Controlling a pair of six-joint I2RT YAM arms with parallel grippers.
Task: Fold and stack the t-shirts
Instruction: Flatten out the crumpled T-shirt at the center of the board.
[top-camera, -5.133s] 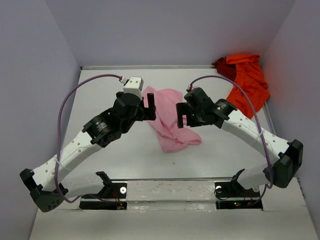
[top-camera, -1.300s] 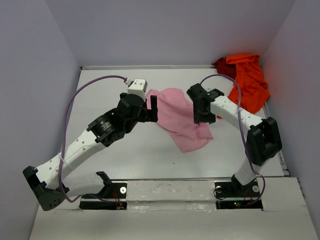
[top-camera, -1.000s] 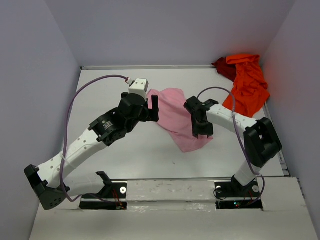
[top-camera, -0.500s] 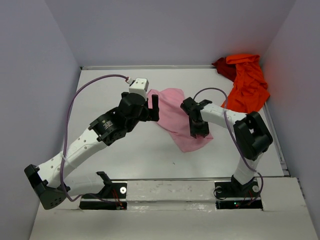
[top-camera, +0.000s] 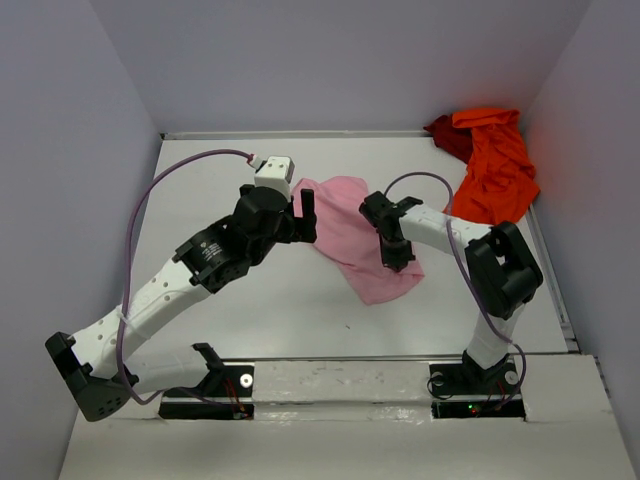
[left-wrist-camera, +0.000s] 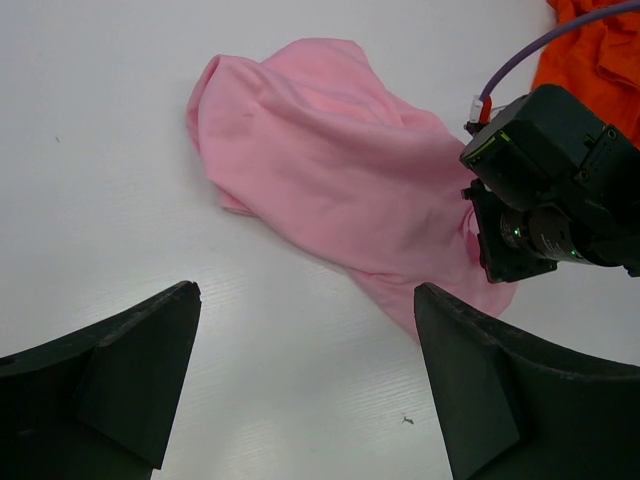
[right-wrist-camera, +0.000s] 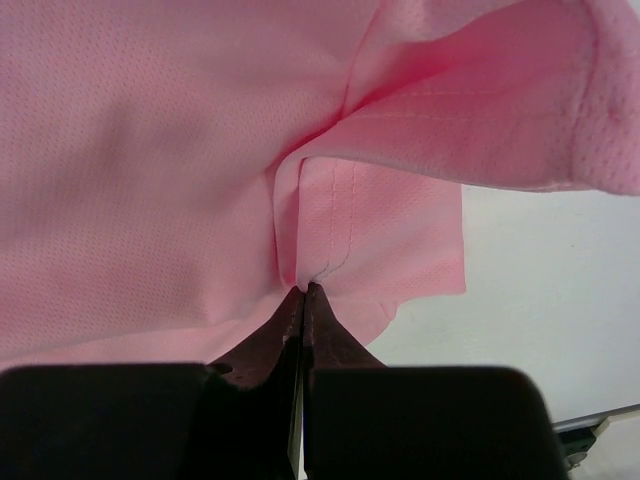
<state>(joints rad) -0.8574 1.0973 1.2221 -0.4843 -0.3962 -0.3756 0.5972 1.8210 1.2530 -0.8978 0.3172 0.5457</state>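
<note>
While the white table (top-camera: 220, 300) carries a crumpled pink t-shirt (top-camera: 345, 235) mid-surface and an orange t-shirt (top-camera: 497, 165) heaped in the far right corner, the left gripper (left-wrist-camera: 305, 300) hovers spread just beside the pink cloth; the right gripper (right-wrist-camera: 302, 292), fingers pressed together, pinches a hem fold.

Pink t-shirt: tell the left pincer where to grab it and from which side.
Grip the crumpled pink t-shirt at its loose left edge, where a small fold juts onto the white table. Come down from that bare side with the open left pincer. The right pincer is shut on the opposite hem, so pulling apart should spread the cloth.
</note>
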